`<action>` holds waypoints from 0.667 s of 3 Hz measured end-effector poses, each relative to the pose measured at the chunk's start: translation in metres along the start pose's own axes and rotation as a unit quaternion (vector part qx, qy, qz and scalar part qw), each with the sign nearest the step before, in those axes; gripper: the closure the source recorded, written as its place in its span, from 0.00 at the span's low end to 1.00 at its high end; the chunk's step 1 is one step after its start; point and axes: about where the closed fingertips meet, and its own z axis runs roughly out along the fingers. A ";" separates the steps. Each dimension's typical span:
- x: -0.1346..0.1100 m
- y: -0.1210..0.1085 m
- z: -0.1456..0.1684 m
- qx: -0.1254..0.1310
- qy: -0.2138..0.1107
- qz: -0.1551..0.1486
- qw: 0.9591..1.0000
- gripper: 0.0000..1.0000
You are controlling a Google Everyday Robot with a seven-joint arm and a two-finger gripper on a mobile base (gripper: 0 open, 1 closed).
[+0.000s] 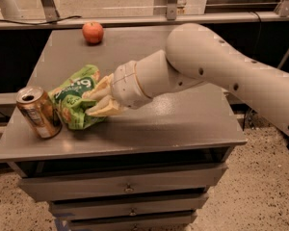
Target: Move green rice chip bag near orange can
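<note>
Seemingly the placing step is nearly done: the green rice chip bag (73,99) is seen resting on the cabinet top (183,124) just to the right of the orange can (38,112), though whether the two touch cannot be told. The bag's far edge from the can is being released from between the fingers of the gripper (93,102), which is reached in from the can's right. A withdrawal away from the can is judged to be called for next, made gently so that the upright can is not knocked. The bag's long axis is judged to run aslant, from its front end near the can toward the rear and right. An apple (93,32) is set well behind the can.
</note>
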 end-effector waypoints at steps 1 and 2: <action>0.006 -0.001 -0.002 -0.003 0.009 0.003 1.000 0.11; 0.010 -0.001 -0.005 -0.008 0.018 0.009 1.000 0.00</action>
